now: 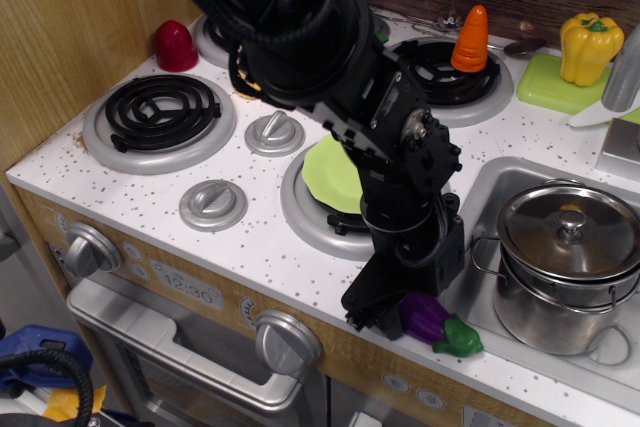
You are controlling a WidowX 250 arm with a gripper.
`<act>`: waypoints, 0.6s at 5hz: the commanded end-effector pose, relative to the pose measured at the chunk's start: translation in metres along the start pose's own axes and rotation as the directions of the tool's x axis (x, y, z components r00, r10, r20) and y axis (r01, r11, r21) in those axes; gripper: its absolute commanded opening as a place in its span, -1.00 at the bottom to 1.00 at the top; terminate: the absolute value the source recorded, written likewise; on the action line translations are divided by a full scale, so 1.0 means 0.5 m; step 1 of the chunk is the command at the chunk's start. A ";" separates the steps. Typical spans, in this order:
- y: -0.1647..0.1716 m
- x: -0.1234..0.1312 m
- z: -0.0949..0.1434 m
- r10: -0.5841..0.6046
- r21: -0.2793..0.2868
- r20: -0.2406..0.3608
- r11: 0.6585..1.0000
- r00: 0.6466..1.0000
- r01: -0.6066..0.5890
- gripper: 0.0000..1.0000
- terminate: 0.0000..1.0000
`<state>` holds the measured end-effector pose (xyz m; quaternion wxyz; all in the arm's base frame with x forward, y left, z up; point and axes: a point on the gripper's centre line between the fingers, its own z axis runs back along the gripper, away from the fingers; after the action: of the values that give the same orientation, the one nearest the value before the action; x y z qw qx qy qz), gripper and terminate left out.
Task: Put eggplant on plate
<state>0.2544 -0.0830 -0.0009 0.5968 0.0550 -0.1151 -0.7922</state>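
Eggplant (430,316), purple with a green cap, lies at the near edge of a speckled white toy stove counter (250,247), just left of a sink holding a steel pot (565,262). A black robot arm reaches down over the lime-green plate (330,169) on the middle burner. Its gripper (385,312) sits against the eggplant's left end; whether the jaws grip it cannot be told.

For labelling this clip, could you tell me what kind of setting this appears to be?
Most likely a toy play kitchen: coil burners with plastic knobs, a small sink holding a pot, and plastic food such as the eggplant.
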 end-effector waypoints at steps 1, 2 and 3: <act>-0.006 0.000 -0.011 -0.008 0.008 -0.008 1.000 1.000 0.008 -1.00 -1.00; -0.004 -0.004 -0.008 -0.011 -0.003 -0.007 1.000 1.000 0.011 -1.00 -1.00; -0.002 0.002 -0.001 -0.018 -0.015 -0.021 1.000 1.000 0.017 -1.00 -1.00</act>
<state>0.2463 -0.0778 0.0008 0.5897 0.0375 -0.0620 -0.8043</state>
